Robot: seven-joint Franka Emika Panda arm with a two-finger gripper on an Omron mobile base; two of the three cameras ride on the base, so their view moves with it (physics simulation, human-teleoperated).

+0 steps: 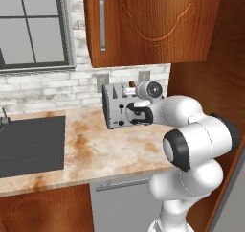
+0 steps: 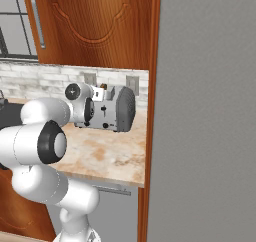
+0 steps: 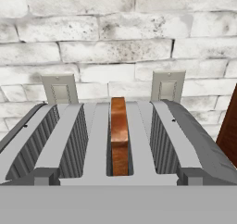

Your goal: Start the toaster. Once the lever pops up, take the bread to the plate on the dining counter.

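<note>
The silver-grey toaster (image 1: 115, 109) (image 2: 119, 108) stands on the kitchen worktop against the brick wall. In the hand view I look down along its top slots (image 3: 69, 140). The bread (image 3: 119, 142), brown-crusted, stands on edge in the middle slot, and its top pokes out (image 1: 129, 89) (image 2: 102, 88). My gripper (image 1: 134, 115) (image 2: 95, 112) is right at the toaster's front face, below its top, open and holding nothing. The front levers show on either side of the arm. The plate and the dining counter are out of view.
A dark sink (image 1: 28, 145) is set into the marbled worktop (image 1: 95, 149) at left. Wooden cabinets (image 1: 148, 25) hang above. A tall wooden panel (image 1: 206, 82) and a grey wall (image 2: 205, 111) close the right side. Two wall outlets (image 3: 59, 89) (image 3: 167, 85) sit behind the toaster.
</note>
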